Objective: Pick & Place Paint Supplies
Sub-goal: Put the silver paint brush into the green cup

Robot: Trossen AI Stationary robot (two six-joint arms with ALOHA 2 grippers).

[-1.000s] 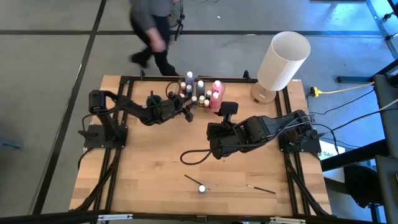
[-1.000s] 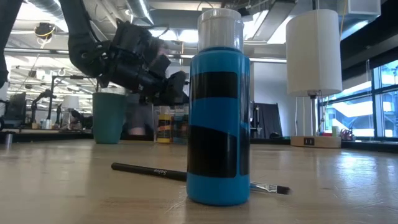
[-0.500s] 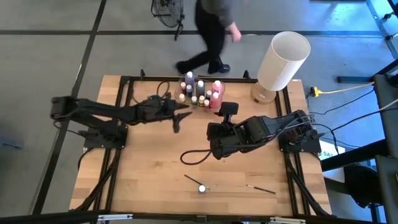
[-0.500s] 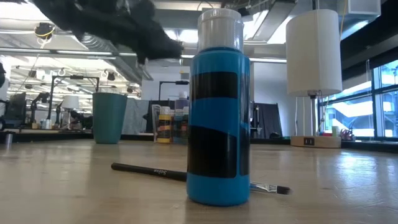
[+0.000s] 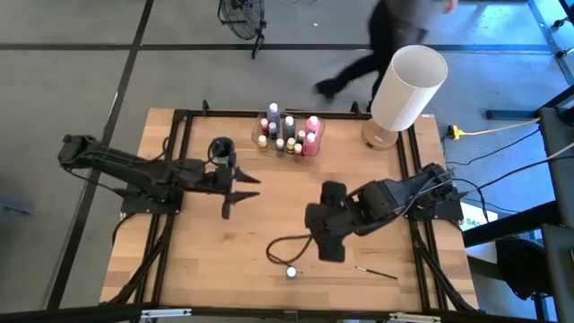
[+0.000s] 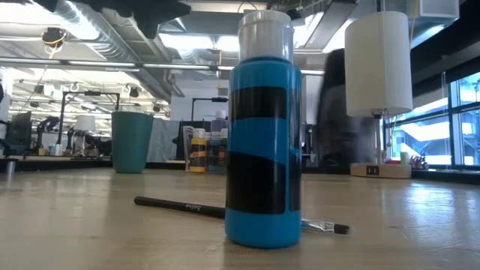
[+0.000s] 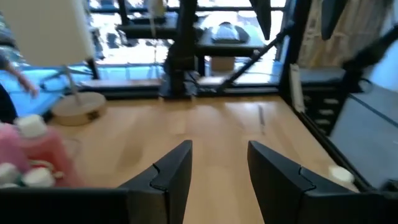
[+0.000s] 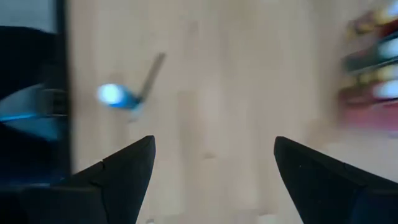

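A blue paint bottle (image 5: 291, 271) with a pale cap stands near the table's near edge, large in the low view (image 6: 262, 142). One dark paintbrush (image 5: 276, 259) lies beside it, another (image 5: 377, 271) to its right. Several small bottles (image 5: 289, 133) stand in a clear container at the far edge. My right gripper (image 5: 328, 249) hangs open over the table, up and to the right of the blue bottle (image 8: 115, 95). My left gripper (image 5: 242, 188) is open and holds nothing, left of centre near a teal cup (image 5: 221, 148). In its wrist view the fingers (image 7: 214, 171) frame bare table.
A large white cylinder (image 5: 408, 85) stands at the far right corner. A black cable (image 5: 285, 247) loops in the air by my right gripper. A person (image 5: 395, 36) walks on the floor beyond the far edge. Bare wood lies between the two arms.
My left gripper has drawn back from the bottle container toward the table's left and near side, rising and levelling out, its fingers as far apart as before. My right gripper has swung toward the near edge and the blue bottle, and has turned. The person has walked rightward.
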